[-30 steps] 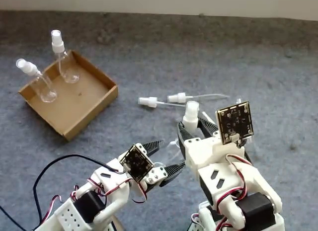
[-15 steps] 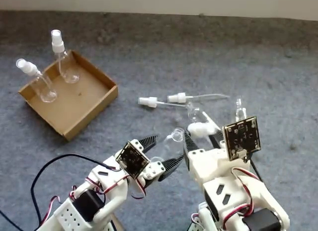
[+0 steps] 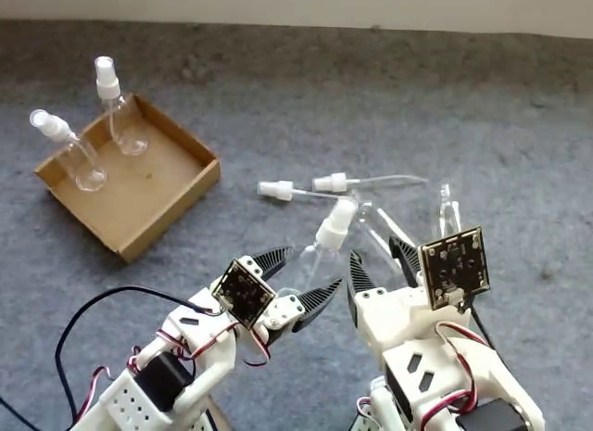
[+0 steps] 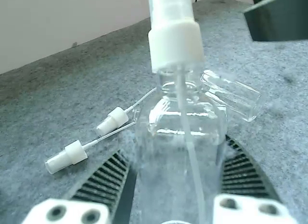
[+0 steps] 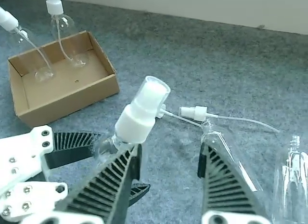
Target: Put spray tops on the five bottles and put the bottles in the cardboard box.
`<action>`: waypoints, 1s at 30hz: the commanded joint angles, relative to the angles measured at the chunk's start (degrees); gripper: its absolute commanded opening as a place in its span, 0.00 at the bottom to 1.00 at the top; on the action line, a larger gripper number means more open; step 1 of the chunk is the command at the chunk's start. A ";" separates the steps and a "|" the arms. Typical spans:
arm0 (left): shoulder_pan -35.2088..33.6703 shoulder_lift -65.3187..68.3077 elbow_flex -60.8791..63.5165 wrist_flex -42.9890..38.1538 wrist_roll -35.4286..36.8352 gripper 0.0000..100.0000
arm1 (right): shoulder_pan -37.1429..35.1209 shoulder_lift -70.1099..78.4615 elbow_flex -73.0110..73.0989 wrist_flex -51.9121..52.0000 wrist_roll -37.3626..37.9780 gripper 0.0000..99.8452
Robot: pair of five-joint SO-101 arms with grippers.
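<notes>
Right now my left gripper (image 3: pixel 301 275) is closed round the clear, round-shouldered body of a bottle (image 4: pixel 183 127), its ribbed black fingers pressing either side of the glassy wall. A white plastic spray top (image 3: pixel 335 222) sits on the neck, and the thin dip tube runs down inside. The bottle's long axis leans: body between my jaws, cap end up and slanting away from me toward my right arm.

My right gripper (image 3: pixel 380 262) stands partly open and grips nothing. In the right wrist view the capped end lies just beside one of its fingers; whether they touch I cannot tell.

Beyond, on the coarse grey carpet (image 3: pixel 278 107), two loose spray tops (image 3: pixel 276 189) (image 3: pixel 334 182) lie on their sides, their hair-thin tubes trailing. One uncapped clear bottle (image 3: pixel 371 218) lies flat near them, and another (image 3: pixel 447 213) lies on its side beside my right arm.

Well apart, to the left, the shallow cardboard box (image 3: pixel 171 213) holds two capped bottles (image 3: pixel 111 107) (image 3: pixel 69 148) leaning against its walls.
</notes>
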 commanded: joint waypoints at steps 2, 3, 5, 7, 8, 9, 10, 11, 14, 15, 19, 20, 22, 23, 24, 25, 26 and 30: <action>-0.57 -0.57 0.84 -1.49 0.70 0.08 | 5.32 -0.04 -1.10 -9.45 0.09 0.17; -0.48 -0.57 0.75 -1.58 0.70 0.08 | 7.78 0.04 -0.66 -11.91 0.09 0.17; -0.31 -0.57 0.75 -1.58 0.70 0.08 | 13.14 0.04 1.54 -17.36 0.09 0.17; -0.31 -0.57 0.75 -1.58 0.70 0.08 | 18.33 0.04 3.47 -22.46 0.09 0.16; -0.31 -0.57 0.75 -1.58 0.70 0.08 | 20.35 0.04 4.44 -24.66 0.09 0.15; -0.31 -0.57 0.75 -1.58 0.70 0.08 | 21.76 0.04 5.49 -26.51 0.09 0.12; -0.22 -0.57 0.75 -1.58 0.70 0.08 | 22.55 0.04 6.73 -27.91 0.09 0.09; -0.22 -0.57 0.75 -1.58 0.70 0.08 | 22.73 0.04 7.87 -29.14 0.09 0.04; 0.22 -0.57 0.75 -1.58 0.70 0.08 | 22.55 0.04 11.74 -31.96 0.09 0.02; 0.92 -0.57 0.75 -1.58 0.70 0.08 | 22.55 0.04 13.05 -32.75 0.09 0.01; 4.62 -0.57 0.92 -4.22 0.62 0.08 | 22.55 0.04 19.12 -38.20 0.09 0.01; 4.97 -0.57 1.19 -5.27 0.53 0.08 | 22.55 0.04 20.79 -39.69 0.09 0.01; 5.23 -0.57 1.27 -5.98 0.53 0.08 | 22.55 -0.04 23.87 -42.15 0.18 0.01; 5.32 -0.57 1.27 -6.15 0.53 0.08 | 22.55 -0.04 25.27 -42.86 0.18 0.01; 5.32 -0.57 1.27 -6.15 0.53 0.08 | 22.46 -0.04 26.42 -43.47 0.18 0.01; 5.32 -0.57 1.27 -6.15 0.62 0.08 | 22.46 -0.04 27.38 -43.91 0.18 0.01; 5.32 -0.57 1.27 -6.15 0.62 0.08 | 22.20 -0.04 28.09 -44.35 0.18 0.01; 5.41 -0.57 1.27 -6.15 0.62 0.08 | 16.84 -0.31 28.35 -44.62 0.18 0.01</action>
